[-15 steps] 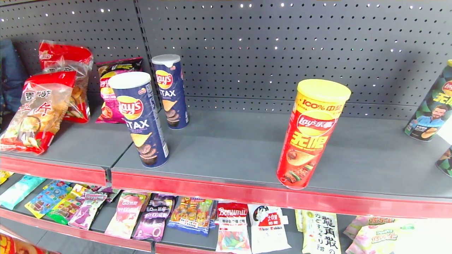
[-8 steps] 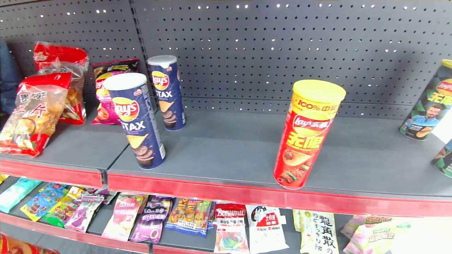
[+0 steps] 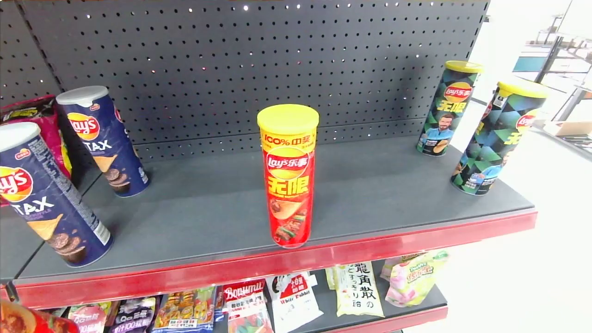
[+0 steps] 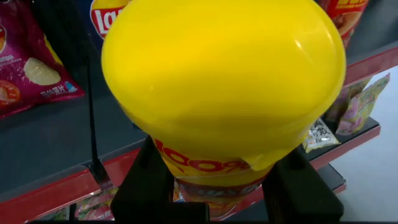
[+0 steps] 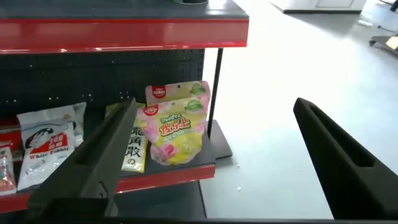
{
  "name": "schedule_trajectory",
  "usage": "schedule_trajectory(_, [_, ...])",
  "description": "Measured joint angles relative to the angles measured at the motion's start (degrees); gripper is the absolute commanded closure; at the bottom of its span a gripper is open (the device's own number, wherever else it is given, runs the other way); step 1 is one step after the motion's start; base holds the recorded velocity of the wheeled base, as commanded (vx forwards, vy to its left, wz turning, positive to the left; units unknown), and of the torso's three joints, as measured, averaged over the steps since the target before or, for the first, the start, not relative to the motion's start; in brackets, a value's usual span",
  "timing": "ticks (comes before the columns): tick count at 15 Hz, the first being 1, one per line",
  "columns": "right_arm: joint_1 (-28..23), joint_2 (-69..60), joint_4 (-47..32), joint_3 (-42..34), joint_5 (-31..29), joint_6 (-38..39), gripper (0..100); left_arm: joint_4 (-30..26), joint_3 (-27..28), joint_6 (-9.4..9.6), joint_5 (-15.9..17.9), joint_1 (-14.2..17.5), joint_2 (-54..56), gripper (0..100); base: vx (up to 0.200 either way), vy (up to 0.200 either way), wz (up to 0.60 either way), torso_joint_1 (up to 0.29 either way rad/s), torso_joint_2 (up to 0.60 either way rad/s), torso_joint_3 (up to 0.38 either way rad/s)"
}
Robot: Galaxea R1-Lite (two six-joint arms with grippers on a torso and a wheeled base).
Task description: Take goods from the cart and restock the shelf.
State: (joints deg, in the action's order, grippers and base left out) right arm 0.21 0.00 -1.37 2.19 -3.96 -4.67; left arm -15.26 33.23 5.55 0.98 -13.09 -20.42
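In the left wrist view my left gripper (image 4: 217,196) is shut on a red chip can with a yellow lid (image 4: 224,81), its black fingers (image 4: 146,186) on either side of the can's body. The can is held in front of the shelf's red front edge (image 4: 50,193). On the grey upper shelf (image 3: 370,185) a matching red can with a yellow lid (image 3: 287,175) stands upright near the front. My right gripper (image 5: 217,168) is open with nothing between its fingers, low down before the lower shelf.
Two dark blue cans (image 3: 104,141) (image 3: 44,194) stand at the shelf's left, two green-black cans (image 3: 448,108) (image 3: 497,138) at its right end. Bare shelf lies around the red can. Snack packets (image 3: 356,286) lie on the lower shelf. Open floor (image 5: 280,93) lies to the right.
The head camera has swung to the right, so the whole shelf picture has shifted left and the shelf's right end has come into view. The goods on the shelf stand as before.
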Motion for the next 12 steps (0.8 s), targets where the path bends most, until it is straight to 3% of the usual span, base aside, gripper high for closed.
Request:
schedule_trajectory(5, [0.0,0.0,0.5,-0.3,0.8,1.1,0,0.3,3.0,0.00,0.5,-0.1,-3.1,100,0.000,0.000,0.00,0.000,0.00,0.000])
schedule_trajectory(8, [0.0,0.0,1.0,-0.6,-2.4,1.7,0,1.9,3.1,-0.07,0.8,-0.2,-4.3,100,0.000,0.000,0.00,0.000,0.00,0.000])
schedule_trajectory(10, [-0.1,0.0,1.8,-1.0,3.7,2.0,0,1.9,2.9,-0.07,1.6,-0.2,-4.6,100,0.000,0.000,0.00,0.000,0.00,0.000])
schedule_trajectory(12, [-0.1,0.0,1.3,-1.9,3.9,4.0,0,1.9,2.6,-0.13,1.7,-0.2,-4.9,100,0.000,0.000,0.00,0.000,0.00,0.000])
